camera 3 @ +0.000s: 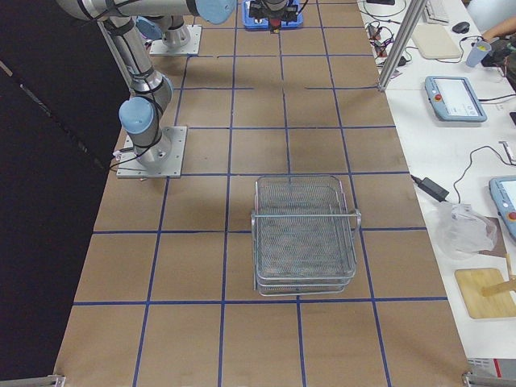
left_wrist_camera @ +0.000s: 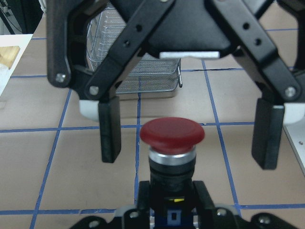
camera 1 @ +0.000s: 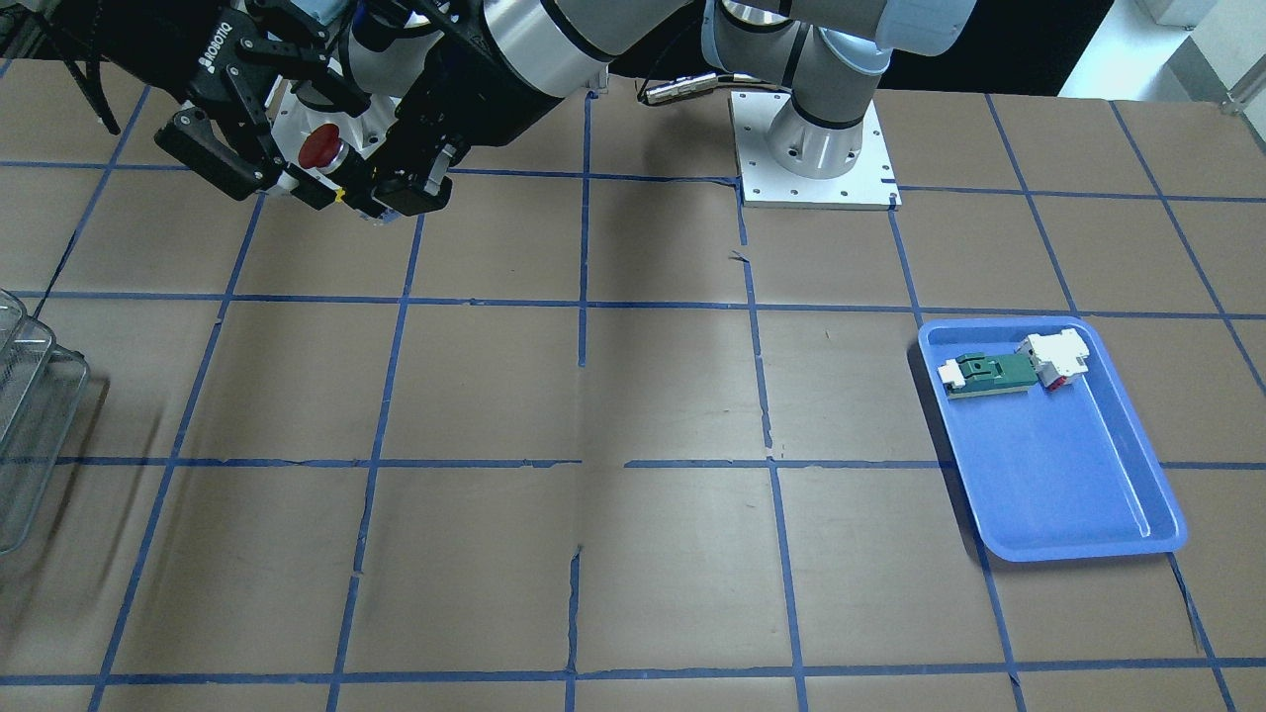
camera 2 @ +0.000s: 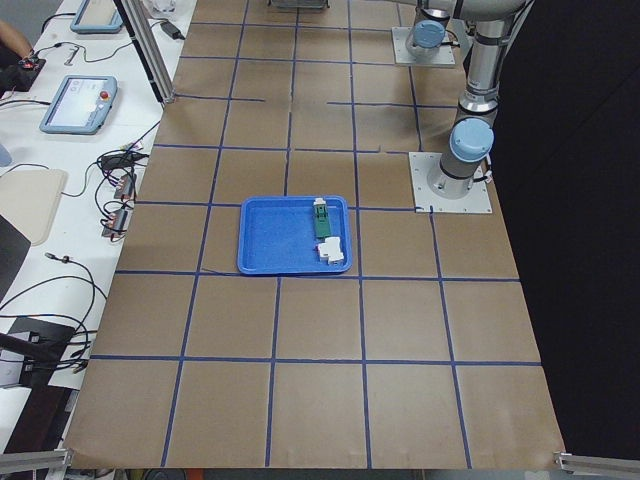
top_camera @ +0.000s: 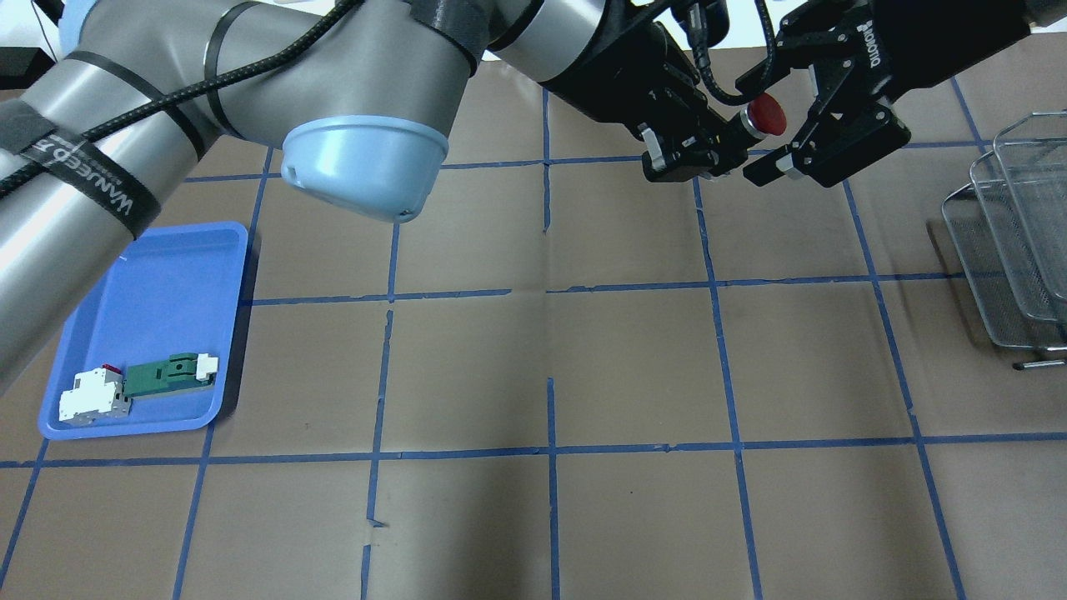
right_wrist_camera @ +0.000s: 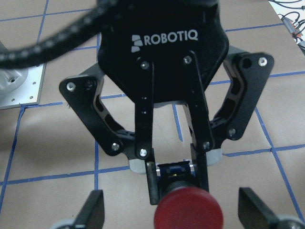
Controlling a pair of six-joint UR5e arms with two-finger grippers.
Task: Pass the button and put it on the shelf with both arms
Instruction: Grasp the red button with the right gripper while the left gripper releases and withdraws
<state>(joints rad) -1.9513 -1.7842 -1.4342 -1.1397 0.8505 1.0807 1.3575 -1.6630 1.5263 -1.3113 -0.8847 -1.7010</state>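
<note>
The button, with its red cap (top_camera: 765, 115) on a short black body, is held above the far table. It also shows in the front view (camera 1: 318, 148). My left gripper (top_camera: 723, 143) is shut on the black body, as the right wrist view (right_wrist_camera: 176, 171) shows. My right gripper (top_camera: 760, 125) faces it, open, with a finger on each side of the red cap (left_wrist_camera: 171, 136) and a gap on both sides. The wire mesh shelf (top_camera: 1000, 225) stands at the table's right edge, and shows whole in the exterior right view (camera 3: 305, 234).
A blue tray (top_camera: 167, 275) lies on the left side of the table. In it are a green board (top_camera: 162, 375) and a white block with a red part (top_camera: 92, 396). The left arm's base plate (camera 1: 816, 193) sits at the far edge.
</note>
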